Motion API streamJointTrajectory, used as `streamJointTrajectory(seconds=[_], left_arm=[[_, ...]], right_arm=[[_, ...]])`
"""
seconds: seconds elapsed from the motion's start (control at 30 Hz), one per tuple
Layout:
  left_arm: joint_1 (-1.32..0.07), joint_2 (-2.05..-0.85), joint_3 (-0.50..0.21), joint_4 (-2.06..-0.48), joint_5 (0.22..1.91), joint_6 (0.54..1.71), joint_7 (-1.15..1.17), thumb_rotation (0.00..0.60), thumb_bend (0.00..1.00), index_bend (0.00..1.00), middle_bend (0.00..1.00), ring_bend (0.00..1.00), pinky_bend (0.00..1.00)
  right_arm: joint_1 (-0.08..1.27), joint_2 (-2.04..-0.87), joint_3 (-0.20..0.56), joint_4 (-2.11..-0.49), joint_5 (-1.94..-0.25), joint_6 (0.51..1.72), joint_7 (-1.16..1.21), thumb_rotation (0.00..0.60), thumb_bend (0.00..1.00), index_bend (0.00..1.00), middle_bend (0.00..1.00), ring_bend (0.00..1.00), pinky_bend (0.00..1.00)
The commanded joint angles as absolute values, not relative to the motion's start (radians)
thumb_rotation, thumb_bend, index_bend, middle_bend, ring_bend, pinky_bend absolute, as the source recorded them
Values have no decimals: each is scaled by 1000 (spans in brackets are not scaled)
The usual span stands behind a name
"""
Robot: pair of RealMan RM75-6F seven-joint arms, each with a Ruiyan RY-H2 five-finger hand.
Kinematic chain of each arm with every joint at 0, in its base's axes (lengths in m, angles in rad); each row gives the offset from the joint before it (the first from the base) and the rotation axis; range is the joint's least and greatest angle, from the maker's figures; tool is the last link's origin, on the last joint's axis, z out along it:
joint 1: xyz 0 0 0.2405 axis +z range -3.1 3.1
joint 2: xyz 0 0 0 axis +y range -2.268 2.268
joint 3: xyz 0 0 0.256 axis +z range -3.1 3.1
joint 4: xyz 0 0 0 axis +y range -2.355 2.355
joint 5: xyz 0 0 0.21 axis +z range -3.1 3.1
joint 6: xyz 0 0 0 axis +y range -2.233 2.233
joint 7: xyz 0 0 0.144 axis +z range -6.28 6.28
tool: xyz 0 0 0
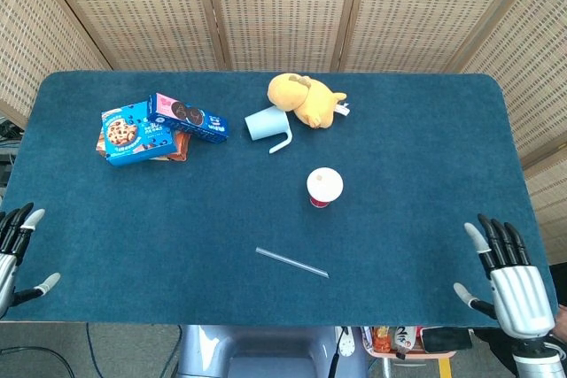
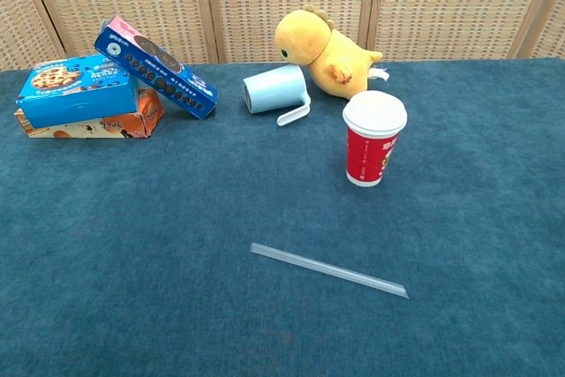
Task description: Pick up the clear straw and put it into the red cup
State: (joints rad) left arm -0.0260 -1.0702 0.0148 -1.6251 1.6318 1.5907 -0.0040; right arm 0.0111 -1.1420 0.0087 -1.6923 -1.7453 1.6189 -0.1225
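A clear straw (image 1: 291, 262) (image 2: 327, 269) lies flat on the blue tabletop near its front edge. The red cup (image 1: 324, 188) (image 2: 374, 138) with a white lid stands upright a little behind it and to the right. My right hand (image 1: 504, 281) hovers at the table's front right corner, fingers spread and holding nothing, far right of the straw. At the front left edge my left hand (image 1: 12, 250) is partly cut off, fingers apart and empty. Neither hand appears in the chest view.
A light blue mug (image 1: 265, 125) (image 2: 274, 92) lies on its side beside a yellow plush duck (image 1: 303, 99) (image 2: 324, 53) at the back. Stacked cookie boxes (image 1: 155, 127) (image 2: 97, 90) sit at the back left. The blue table (image 1: 425, 165) is ringed by wicker screens.
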Motion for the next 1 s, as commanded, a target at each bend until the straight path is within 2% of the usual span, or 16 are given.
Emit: streamJointTrajectory(seconds=[0.03,0.23,0.37,0.6,0.73,1.0], left_arm=[[-27,-1071,14,-1626,1629,1587,-2,600,177,0,0,0,0],[-29,-1070,9,-1629,1616,1580,-3,600,177,0,0,0,0],[-30,-1068,7,-1628,1608,1575,-9,600,176,0,0,0,0],[-34,-1061,-1,-1626,1594,1568,-29,600,176,0,0,0,0],[-36,-1056,-6,-1625,1581,1563,-41,600,177,0,0,0,0],[-43,-1052,-9,-1621,1569,1546,-58,600,177,0,0,0,0]], right_arm=[[45,-1156,-5,-1683,-1785,1567,-164,600,0,0,0,0,0],[143,-1134,-7,-1747,-1851,1421,-259,600,0,21,0,0,0],[221,-1124,-4,-1824,-1843,1279,-285,600,0,53,0,0,0],[350,-1196,66,-1860,-1776,1083,-433,600,0,75,0,0,0],[395,-1250,90,-1880,-1691,988,-526,600,0,76,0,0,0],[478,-1366,135,-1908,-1397,839,-699,600,0,120,0,0,0]])
